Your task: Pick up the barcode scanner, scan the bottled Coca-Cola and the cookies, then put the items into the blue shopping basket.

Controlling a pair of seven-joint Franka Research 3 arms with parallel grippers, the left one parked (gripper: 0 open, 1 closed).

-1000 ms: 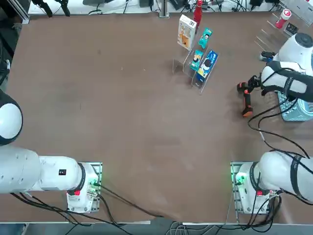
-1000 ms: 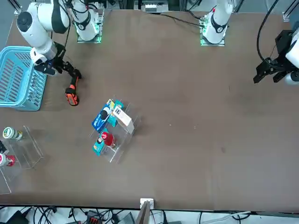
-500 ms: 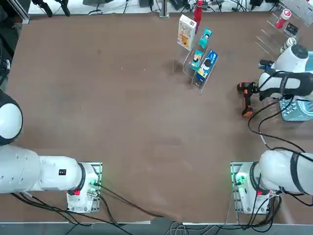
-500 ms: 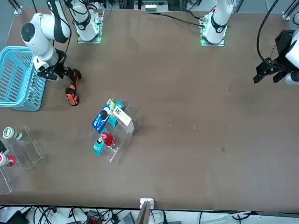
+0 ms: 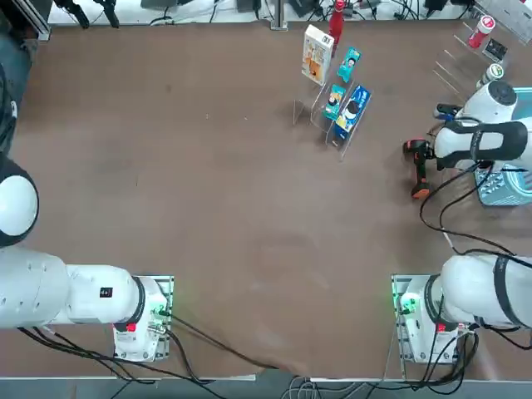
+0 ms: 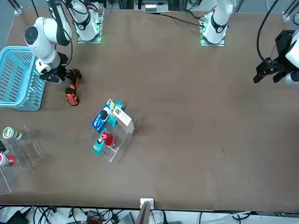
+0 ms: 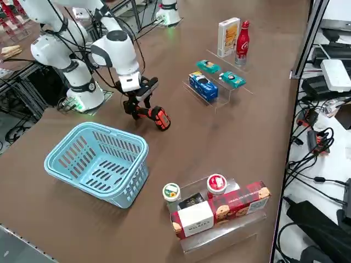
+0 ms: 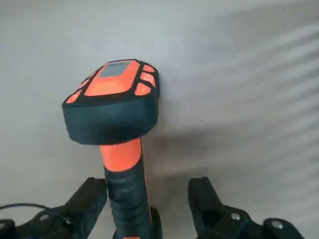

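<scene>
— Where is the scanner (image 8: 113, 149)?

— On the counter (image 5: 249, 216), its handle between my pincer (image 8: 149, 209) fingers, spread wide, holding nothing.

— How will it handle?

— Light, stiff, smooth plastic, I think; I would grip the handle.

Brown table (image 5: 208, 208) w/ scanner (image 5: 418, 170), basket (image 7: 96, 161), acrylic racks (image 7: 216, 82)
</scene>
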